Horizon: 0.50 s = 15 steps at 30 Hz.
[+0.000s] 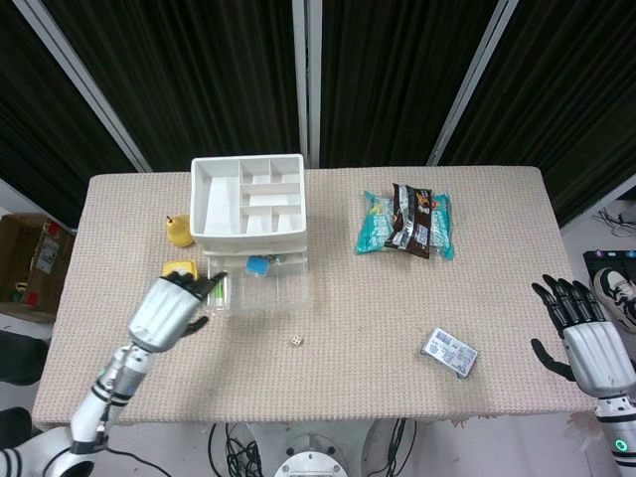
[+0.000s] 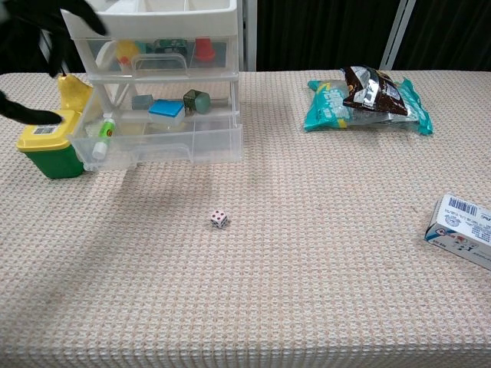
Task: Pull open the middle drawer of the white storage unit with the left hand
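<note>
The white storage unit [image 1: 247, 199] [image 2: 153, 46] stands at the back left, an open compartment tray on top. A clear drawer [image 1: 256, 283] [image 2: 157, 134] low in the unit stands pulled out, with a blue block, grey bits and a green-capped tube inside. My left hand [image 1: 171, 310] [image 2: 34, 34] hovers just left of that drawer's front corner, fingers spread and holding nothing. In the chest view only its dark fingers show at the top left. My right hand [image 1: 586, 338] is open beyond the table's right edge. A small white die [image 1: 297, 341] [image 2: 219, 218] lies on the cloth.
A yellow-lidded green tub [image 1: 179, 268] [image 2: 46, 142] and a yellow pear [image 1: 178, 231] [image 2: 74, 90] sit left of the unit, close to my left hand. Snack bags [image 1: 405, 223] [image 2: 368, 98] lie at the back right. A small box [image 1: 449, 352] [image 2: 463, 230] lies front right.
</note>
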Tool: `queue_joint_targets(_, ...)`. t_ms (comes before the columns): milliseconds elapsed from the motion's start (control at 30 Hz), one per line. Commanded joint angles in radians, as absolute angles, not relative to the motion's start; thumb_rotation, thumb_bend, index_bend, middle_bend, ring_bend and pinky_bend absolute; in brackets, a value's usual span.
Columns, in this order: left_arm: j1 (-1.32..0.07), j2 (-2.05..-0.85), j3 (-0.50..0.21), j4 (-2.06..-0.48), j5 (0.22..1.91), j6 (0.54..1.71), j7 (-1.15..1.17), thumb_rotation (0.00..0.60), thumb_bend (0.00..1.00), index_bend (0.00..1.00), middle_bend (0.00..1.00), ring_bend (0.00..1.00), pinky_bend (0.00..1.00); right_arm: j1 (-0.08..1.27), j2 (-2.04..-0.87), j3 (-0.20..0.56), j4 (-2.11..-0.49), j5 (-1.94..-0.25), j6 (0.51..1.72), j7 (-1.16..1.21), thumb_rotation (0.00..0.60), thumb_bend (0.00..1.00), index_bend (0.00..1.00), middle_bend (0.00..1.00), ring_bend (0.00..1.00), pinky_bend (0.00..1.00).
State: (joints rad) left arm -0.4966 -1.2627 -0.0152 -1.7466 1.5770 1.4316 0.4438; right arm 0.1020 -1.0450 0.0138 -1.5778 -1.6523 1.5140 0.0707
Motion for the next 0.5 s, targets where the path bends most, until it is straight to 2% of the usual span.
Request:
queue_joint_targets(33, -0.369, -1.163, -0.017, -1.716, 1.433, 1.491, 0.261, 0.6, 0.01, 0.26, 0.36, 0.34, 0.35, 0.106, -1.047, 0.012, -1.571, -1.657, 1.511, 0.081, 0.6, 0.28, 0.0, 0.0, 0.0, 0.0)
queue_joint_targets(100, -0.329, -1.139, -0.007, -1.688, 1.381, 1.485, 0.189, 0.586, 0.0, 0.25, 0.31, 0.3, 0.29, 0.109, -1.047, 0.011, -1.565, -1.66, 1.507, 0.089, 0.6, 0.29, 0.0, 0.0, 0.0, 0.0)
queue_joint_targets(200, -0.259, -1.116, 0.019, -1.654, 1.34, 1.499, 0.103, 0.48, 0.0, 0.23, 0.28, 0.27, 0.24, 0.114, -1.046, 0.008, -1.559, -1.659, 1.495, 0.101, 0.6, 0.29, 0.0, 0.0, 0.0, 0.0)
queue_joint_targets(233, -0.23, -1.113, 0.031, -1.643, 1.342, 1.516, 0.08, 0.466, 0.0, 0.23, 0.28, 0.27, 0.24, 0.116, -1.048, 0.007, -1.555, -1.662, 1.494, 0.103, 0.6, 0.29, 0.0, 0.0, 0.0, 0.0)
queue_joint_targets(500, -0.077, -1.162, 0.085, -1.613, 1.426, 1.68, 0.071, 0.452, 0.0, 0.21, 0.28, 0.26, 0.23, 0.12, -1.073, 0.0, -1.541, -1.688, 1.505, 0.105, 0.6, 0.3, 0.0, 0.0, 0.0, 0.0)
